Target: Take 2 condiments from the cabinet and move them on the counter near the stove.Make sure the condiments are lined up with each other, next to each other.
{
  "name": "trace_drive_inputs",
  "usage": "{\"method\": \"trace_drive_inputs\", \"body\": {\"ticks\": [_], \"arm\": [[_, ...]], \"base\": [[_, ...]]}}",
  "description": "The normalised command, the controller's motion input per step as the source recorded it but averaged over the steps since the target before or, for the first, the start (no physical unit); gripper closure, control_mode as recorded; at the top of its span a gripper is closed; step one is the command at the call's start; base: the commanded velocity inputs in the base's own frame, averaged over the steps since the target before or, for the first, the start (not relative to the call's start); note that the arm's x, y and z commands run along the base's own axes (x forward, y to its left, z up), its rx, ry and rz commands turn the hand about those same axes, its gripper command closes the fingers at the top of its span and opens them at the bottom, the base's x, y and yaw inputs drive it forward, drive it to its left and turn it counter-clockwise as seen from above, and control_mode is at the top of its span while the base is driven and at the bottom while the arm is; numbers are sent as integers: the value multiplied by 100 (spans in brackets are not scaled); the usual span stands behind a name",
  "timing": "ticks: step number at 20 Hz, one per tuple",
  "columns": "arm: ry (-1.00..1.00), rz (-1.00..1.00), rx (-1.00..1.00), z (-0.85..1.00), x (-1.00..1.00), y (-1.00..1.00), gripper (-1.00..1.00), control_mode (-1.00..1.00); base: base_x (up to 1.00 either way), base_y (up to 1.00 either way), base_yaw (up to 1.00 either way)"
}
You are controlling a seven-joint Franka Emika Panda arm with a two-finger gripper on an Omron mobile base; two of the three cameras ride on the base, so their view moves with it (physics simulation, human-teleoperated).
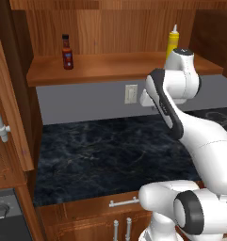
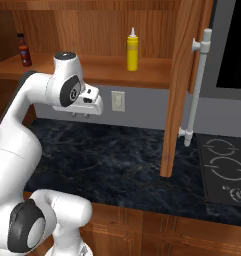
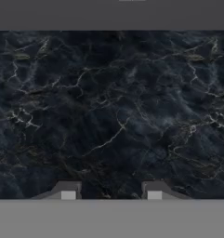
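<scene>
The yellow squeeze bottle [image 2: 132, 50] stands upright on the plank shelf of the open cabinet [image 2: 117, 70], above the fingers [image 2: 82, 114] and off to their right in the right base view; in the left base view its white nozzle and upper body [image 1: 173, 41] show just over the arm's rounded wrist joint, which hides its foot. The dark red sauce bottle [image 1: 67, 52] stands upright on the same shelf, well apart from the yellow one, toward the shelf's left end and higher than the fingers; the right base view catches it at the far left [image 2: 25, 50].

The fingers hang below the shelf and over the table [image 1: 110, 155], pointing down at its dark marbled stone without touching it. In the hand view the two tips [image 3: 68, 192] rise at the bottom with bare stone [image 3: 113, 111] showing in the gap between them; nothing is held. The gap looks moderate, though from this angle it is hard to judge, and the fingers appear partway open, empty.

A white wall outlet [image 2: 117, 101] sits on the grey backsplash just right of the fingers. Farther right, the cabinet door [image 2: 184, 85] stands swung out, its long grey bar handle [image 2: 197, 85] facing the stove [image 2: 224, 167], which lies at the table's right end, well away from the fingers.
</scene>
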Motion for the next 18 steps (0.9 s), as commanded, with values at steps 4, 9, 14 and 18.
{"method": "trace_drive_inputs", "body": {"ticks": [4,9,14,18], "arm": [[-1,0,0,0,-29,0,-100,-100],[-26,-5,0,0,-64,0,-100,-100],[-45,-10,0,0,-40,-1,-100,-100],[-41,-13,0,13,-15,0,-100,-100]], "base": [[0,0,0],[0,0,0],[0,0,0],[0,0,0]]}}
